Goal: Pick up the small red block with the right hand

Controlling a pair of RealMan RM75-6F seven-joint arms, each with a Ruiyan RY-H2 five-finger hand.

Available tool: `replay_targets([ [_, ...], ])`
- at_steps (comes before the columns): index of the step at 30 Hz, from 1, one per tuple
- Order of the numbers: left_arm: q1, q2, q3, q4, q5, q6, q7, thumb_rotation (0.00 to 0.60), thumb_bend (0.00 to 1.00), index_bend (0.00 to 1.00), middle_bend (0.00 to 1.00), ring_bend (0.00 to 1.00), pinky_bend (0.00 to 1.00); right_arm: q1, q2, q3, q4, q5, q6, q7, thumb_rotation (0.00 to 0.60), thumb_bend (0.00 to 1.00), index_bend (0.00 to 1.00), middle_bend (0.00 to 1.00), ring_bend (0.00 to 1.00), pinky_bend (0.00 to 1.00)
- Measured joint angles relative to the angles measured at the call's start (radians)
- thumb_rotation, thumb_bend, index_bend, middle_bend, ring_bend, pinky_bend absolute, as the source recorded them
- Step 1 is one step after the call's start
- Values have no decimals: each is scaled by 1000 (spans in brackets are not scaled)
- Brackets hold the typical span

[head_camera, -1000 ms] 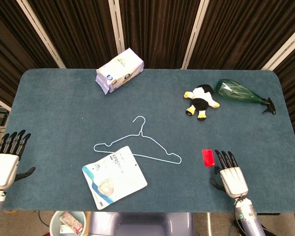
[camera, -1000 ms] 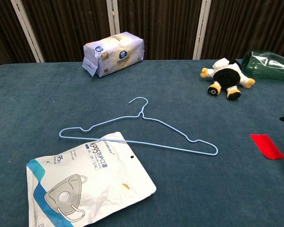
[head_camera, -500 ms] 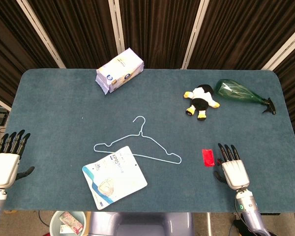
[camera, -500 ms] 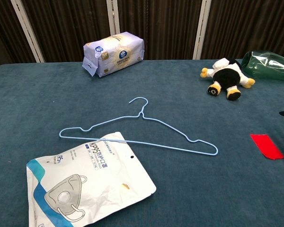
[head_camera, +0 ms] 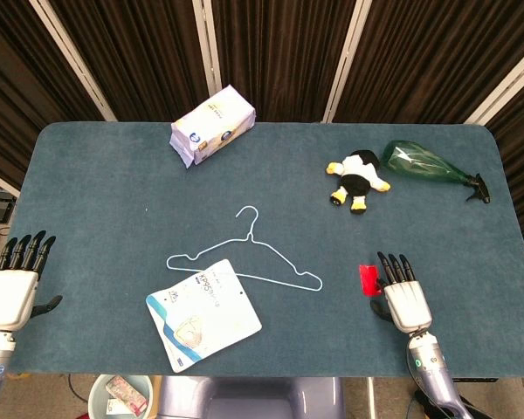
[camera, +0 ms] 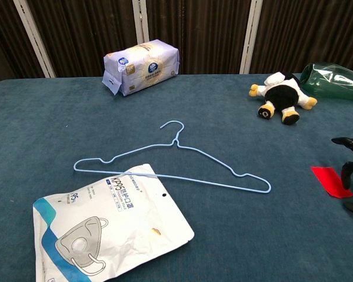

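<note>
The small red block (head_camera: 368, 278) lies flat on the blue table cloth at the front right; the chest view shows the small red block (camera: 330, 180) near its right edge. My right hand (head_camera: 403, 295) rests just right of the block, palm down, fingers spread and pointing away from me, holding nothing. Only its dark fingertips (camera: 348, 142) enter the chest view, right beside the block. My left hand (head_camera: 15, 285) rests open off the table's front left corner, fingers apart, empty.
A light blue wire hanger (head_camera: 243, 257) and a face mask packet (head_camera: 203, 313) lie mid-table. A tissue pack (head_camera: 212, 125) sits at the back. A penguin plush (head_camera: 357, 180) and a green spray bottle (head_camera: 428, 163) lie at the back right. A bin (head_camera: 120, 396) stands below the front edge.
My right hand has moved left and slightly forward, closing on the red block; its fingertips now reach into the chest view. The left hand has barely moved.
</note>
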Motion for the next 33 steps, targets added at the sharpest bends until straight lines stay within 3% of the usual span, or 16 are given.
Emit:
replay_targets([
  [33,-17,-1,-1,-10,-44,-39,26,600,129,0,0,0,0,51,-29,8,61,27,-43,29,600,314,534,8,0,0],
])
